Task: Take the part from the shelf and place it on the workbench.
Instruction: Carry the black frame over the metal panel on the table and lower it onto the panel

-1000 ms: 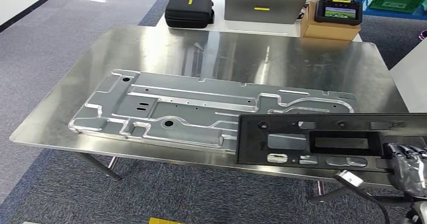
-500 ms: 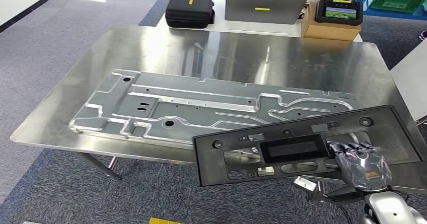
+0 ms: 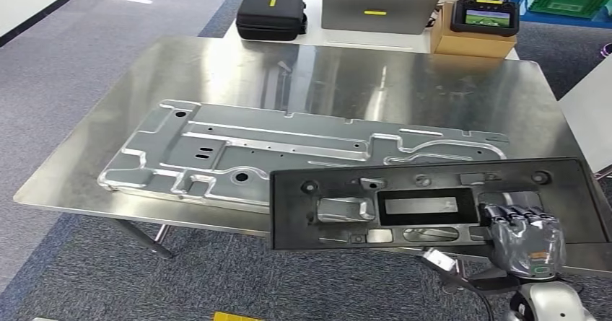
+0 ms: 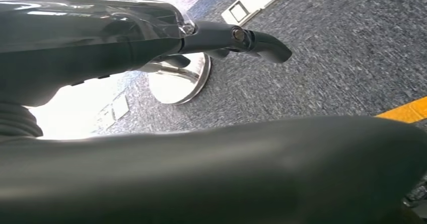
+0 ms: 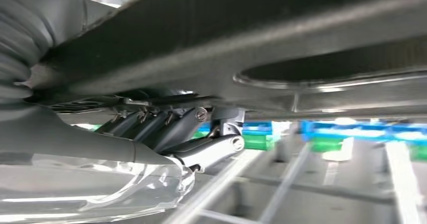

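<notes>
Black flat plastic panel with rectangular cut-outs (image 3: 433,202) hangs level over the near right edge of the stainless-steel workbench (image 3: 346,76), overlapping the near edge of the large grey stamped metal plate (image 3: 289,155). The right hand (image 3: 523,238) grasps it at its near right side. Whether the left hand (image 4: 151,38) is released or clenched cannot be told. Carrying is still going on, I judge; next comes lowering the panel flat onto the bench, then releasing.
</notes>
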You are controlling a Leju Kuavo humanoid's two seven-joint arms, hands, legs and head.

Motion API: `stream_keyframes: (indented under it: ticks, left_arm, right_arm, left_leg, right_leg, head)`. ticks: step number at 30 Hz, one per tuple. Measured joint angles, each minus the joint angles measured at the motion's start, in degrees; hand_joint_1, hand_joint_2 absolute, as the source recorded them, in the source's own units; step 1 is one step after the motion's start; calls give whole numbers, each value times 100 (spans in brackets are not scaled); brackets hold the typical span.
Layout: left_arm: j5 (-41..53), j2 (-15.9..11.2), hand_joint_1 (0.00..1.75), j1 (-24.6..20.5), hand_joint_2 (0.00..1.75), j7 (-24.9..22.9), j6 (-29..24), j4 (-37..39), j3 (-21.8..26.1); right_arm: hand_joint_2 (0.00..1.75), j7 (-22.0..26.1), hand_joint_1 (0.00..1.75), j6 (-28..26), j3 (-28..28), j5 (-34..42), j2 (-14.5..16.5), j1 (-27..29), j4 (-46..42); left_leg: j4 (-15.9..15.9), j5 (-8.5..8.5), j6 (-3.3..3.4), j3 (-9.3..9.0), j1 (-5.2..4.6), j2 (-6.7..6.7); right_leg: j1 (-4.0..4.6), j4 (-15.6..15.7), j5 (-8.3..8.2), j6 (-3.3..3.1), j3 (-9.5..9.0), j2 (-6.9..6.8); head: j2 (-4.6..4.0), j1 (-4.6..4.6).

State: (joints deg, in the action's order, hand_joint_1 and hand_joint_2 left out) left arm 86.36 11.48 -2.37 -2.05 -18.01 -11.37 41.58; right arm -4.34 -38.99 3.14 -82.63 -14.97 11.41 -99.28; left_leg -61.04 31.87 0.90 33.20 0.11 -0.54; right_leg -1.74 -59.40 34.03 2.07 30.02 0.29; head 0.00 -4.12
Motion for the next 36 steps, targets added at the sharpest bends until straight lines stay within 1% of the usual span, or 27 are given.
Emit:
stream_keyframes:
  ticks: [2, 5, 7, 10, 13, 17, 22, 27, 32, 36]
  left_arm:
    - [0, 4, 0, 10, 175, 1, 0, 0, 2]
    - [0, 8, 0, 20, 175, 0, 0, 0, 7]
    - [1, 10, 0, 23, 175, 0, -1, 0, 10]
    - [2, 13, 0, 31, 175, 0, -2, 0, 16]
    - [2, 13, 0, 36, 175, -1, -4, 0, 22]
    - [3, 13, 0, 44, 175, -31, -6, 0, 30]
    - [7, 13, 0, 50, 175, -68, -7, 0, 32]
    - [9, 13, 0, 56, 175, -69, -7, 0, 32]
    - [20, 11, 0, 56, 175, -79, -2, 0, 32]
    - [29, 10, 0, 53, 175, -79, 20, 0, 31]
  right_arm:
    - [175, 430, 175, -4, -243, 341, 256, -2, -206]
    - [175, 1258, 175, -4, -721, 892, 677, -15, -485]
    - [175, 1637, 175, -4, -1031, 1199, 916, -33, -630]
    - [175, 1861, 175, -3, -1377, 1446, 1145, -42, -747]
    - [175, 1998, 175, -2, -1590, 1527, 1310, -41, -781]
    - [175, 2087, 175, -2, -1756, 1521, 1485, -39, -783]
    - [175, 2095, 175, -2, -1876, 1607, 1580, -36, -741]
    - [175, 1888, 175, -2, -1928, 1619, 1586, -12, -610]
    - [175, 1513, 175, -2, -2151, 1412, 1463, -64, -229]
    - [175, 1295, 175, 27, -2524, 1491, 1170, -174, 359]
  left_leg:
    - [0, 0, 0, -1, 0, 0]
    - [1, 0, 0, -1, 0, 0]
    - [1, 0, 0, -1, 0, 0]
    - [1, 0, 0, -1, -1, 0]
    - [1, 0, 0, -1, -2, 0]
    - [1, 0, 0, -2, -2, 0]
    - [1, 0, 0, -2, -1, 0]
    - [1, 0, 0, -2, -1, 0]
    - [1, 0, 0, -3, -3, 0]
    - [0, 0, 0, -4, -6, 0]
  right_leg:
    - [0, 0, 0, 0, -1, 0]
    - [0, 0, 0, 0, -1, 0]
    - [-1, 0, 0, 0, -2, 0]
    - [-2, 0, 0, 0, -3, 0]
    - [-2, 0, 0, 0, -2, 0]
    - [-2, 0, 0, 0, -2, 0]
    - [-1, 0, 0, 0, -3, 0]
    - [-1, 0, 0, 0, -3, 0]
    - [-2, 0, 0, 0, -4, 0]
    - [-5, 1, 0, 1, -4, -1]
  head:
    - [0, 0]
    - [0, -1]
    - [0, -1]
    - [0, -1]
    - [0, -1]
    - [0, -1]
    - [0, -1]
    - [0, -1]
    - [0, 0]
    - [0, -1]
